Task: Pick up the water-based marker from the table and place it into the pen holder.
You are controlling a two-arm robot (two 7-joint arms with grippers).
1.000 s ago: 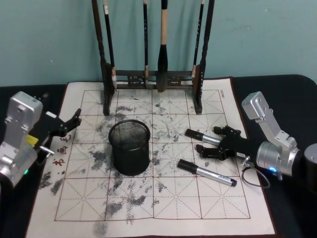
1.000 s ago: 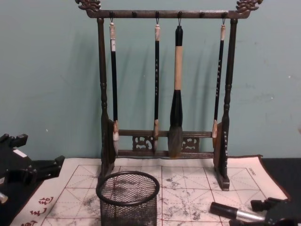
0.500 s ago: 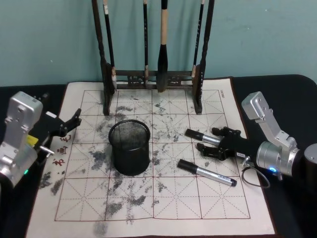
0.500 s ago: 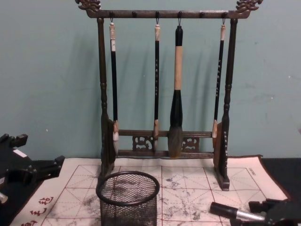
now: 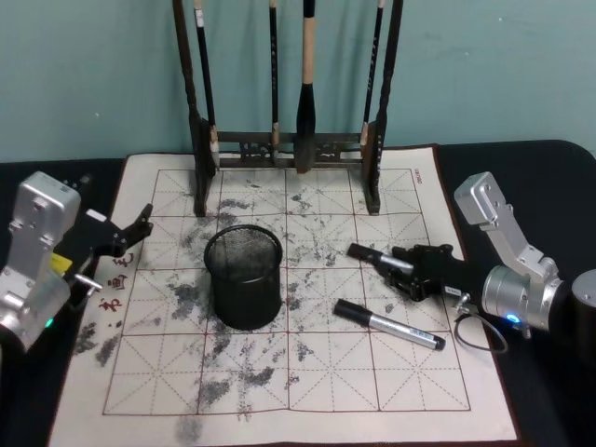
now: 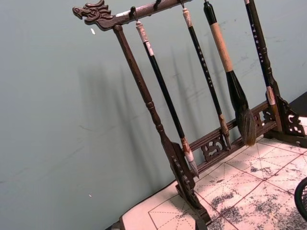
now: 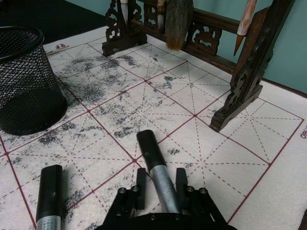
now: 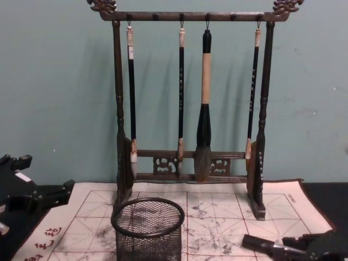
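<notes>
The right hand (image 5: pixel 399 264) has closed around the marker (image 5: pixel 364 251) lying on the table (image 5: pixel 521 168); the left hand (image 5: pixel 130 235) waits spread, leftward.

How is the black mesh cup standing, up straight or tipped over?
Upright. The pen holder sits on its base on the mat, its round open rim facing up.

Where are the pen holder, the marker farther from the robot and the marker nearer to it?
pen holder (image 5: pixel 244 296): head view, on its mesh wall.
far marker (image 7: pixel 149 146): right wrist view, on its black cap.
near marker (image 5: pixel 389 324): head view, on its silver barrel.
</notes>
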